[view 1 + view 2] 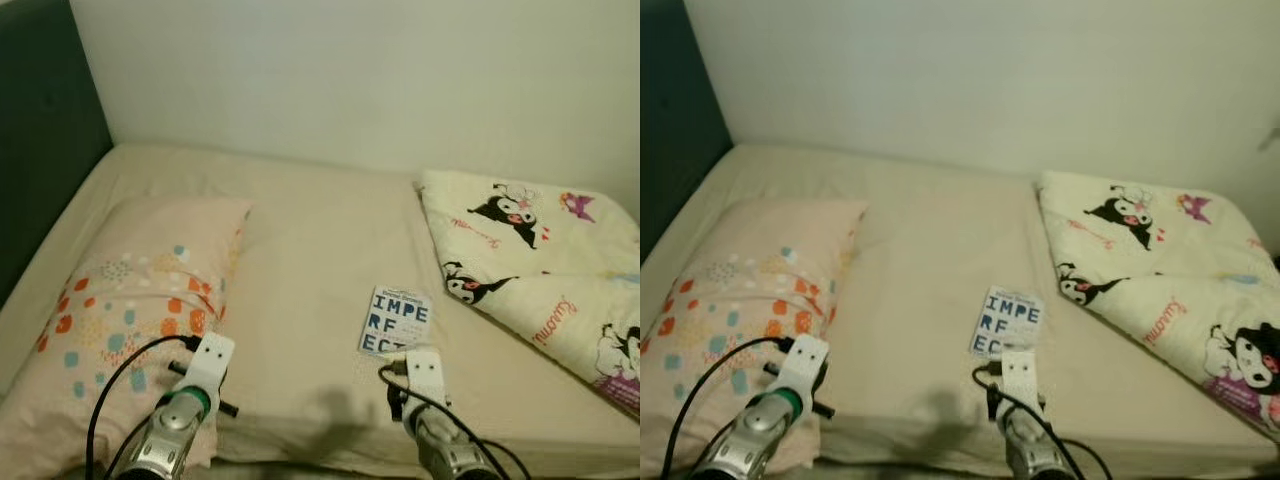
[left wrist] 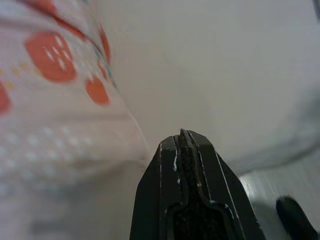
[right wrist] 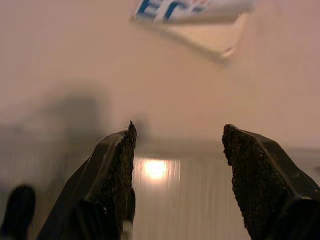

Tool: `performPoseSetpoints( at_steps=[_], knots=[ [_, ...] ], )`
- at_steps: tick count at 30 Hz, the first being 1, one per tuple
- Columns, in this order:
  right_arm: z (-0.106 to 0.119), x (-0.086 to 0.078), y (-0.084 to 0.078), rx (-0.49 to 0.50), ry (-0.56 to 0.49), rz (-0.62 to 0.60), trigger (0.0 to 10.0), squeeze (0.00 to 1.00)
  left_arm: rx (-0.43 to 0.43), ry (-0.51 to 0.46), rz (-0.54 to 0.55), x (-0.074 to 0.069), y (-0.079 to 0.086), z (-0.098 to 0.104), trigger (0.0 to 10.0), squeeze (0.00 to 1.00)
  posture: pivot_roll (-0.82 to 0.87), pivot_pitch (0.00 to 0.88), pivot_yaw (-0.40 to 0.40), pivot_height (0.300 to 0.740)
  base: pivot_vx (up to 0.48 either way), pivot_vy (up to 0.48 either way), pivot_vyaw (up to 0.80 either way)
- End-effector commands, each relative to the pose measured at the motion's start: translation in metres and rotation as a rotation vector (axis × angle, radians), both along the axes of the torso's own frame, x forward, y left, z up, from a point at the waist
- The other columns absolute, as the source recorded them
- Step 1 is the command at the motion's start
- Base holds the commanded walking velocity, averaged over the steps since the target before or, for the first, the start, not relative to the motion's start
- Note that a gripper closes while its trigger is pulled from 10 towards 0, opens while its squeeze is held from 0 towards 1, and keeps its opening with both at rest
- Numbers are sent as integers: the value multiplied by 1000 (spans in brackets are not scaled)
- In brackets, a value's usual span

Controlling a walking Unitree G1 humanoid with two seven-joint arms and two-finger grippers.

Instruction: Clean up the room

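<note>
Near the bed's (image 1: 320, 250) front edge, right gripper (image 3: 178, 137) gapes by the book (image 1: 396, 321); left gripper (image 2: 182, 137) clenched.

Bed (image 1: 320, 250): matt beige cloth sheet, smooth. Pillow (image 1: 130, 310): soft printed cloth. Blanket (image 1: 540, 270): plush printed cloth. Book (image 1: 396, 321): glossy paper cover. Right gripper (image 3: 179, 137) pads: rough black.

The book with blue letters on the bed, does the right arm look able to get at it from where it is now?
Probably yes. The right gripper is open, just short of the book, with bare sheet between them and nothing lying on the book.
</note>
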State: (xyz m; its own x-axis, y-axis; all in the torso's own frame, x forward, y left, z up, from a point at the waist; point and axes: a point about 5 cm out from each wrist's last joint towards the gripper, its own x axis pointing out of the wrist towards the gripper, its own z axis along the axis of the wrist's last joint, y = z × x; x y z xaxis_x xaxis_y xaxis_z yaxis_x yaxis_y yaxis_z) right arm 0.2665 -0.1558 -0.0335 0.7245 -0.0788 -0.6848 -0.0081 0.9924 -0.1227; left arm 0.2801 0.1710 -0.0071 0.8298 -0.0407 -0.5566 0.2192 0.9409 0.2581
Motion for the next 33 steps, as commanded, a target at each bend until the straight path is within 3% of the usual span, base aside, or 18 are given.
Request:
performPoseSetpoints(
  at_steps=[1,4,9,10,11,13,18,25,26,33],
  knots=[
    [0,1,1,-5,16,25,10000,0,14,40,-14,-4,-1,-5,10000,0,125,0,-80,740,0,0,0],
    [4,7,1,-2,-10,19,10000,0,11,4,42,0,4,-4,10000,0,139,0,-33,740,0,0,0],
    [5,8,0,16,-17,-2,10000,0,27,-7,40,2,5,-4,10000,0,139,0,-33,740,0,0,0],
    [5,8,-1,16,-18,-13,10000,0,36,-12,31,3,5,-3,10000,0,158,0,58,740,0,0,0],
    [5,8,-1,16,-18,-13,10000,0,36,-12,31,3,5,-3,10000,0,158,0,58,740,0,0,0],
    [4,7,-3,5,-17,-38,10000,0,53,-16,-6,6,5,-1,10000,0,143,4,133,740,0,0,0],
    [2,4,-5,4,-23,-82,10000,0,68,-26,-62,8,2,1,10000,0,114,19,173,740,0,0,0],
    [1,2,-6,-2,-25,-79,10000,0,66,-31,-56,9,0,0,10000,0,103,38,146,740,0,0,0],
    [2,4,-3,-11,-27,-36,10000,0,67,-38,-38,9,0,0,10000,0,108,62,100,740,0,0,0],
    [2,4,0,-19,-23,10,10000,0,57,-47,5,7,0,-1,10000,0,110,70,56,740,0,0,-800]
  ],
)
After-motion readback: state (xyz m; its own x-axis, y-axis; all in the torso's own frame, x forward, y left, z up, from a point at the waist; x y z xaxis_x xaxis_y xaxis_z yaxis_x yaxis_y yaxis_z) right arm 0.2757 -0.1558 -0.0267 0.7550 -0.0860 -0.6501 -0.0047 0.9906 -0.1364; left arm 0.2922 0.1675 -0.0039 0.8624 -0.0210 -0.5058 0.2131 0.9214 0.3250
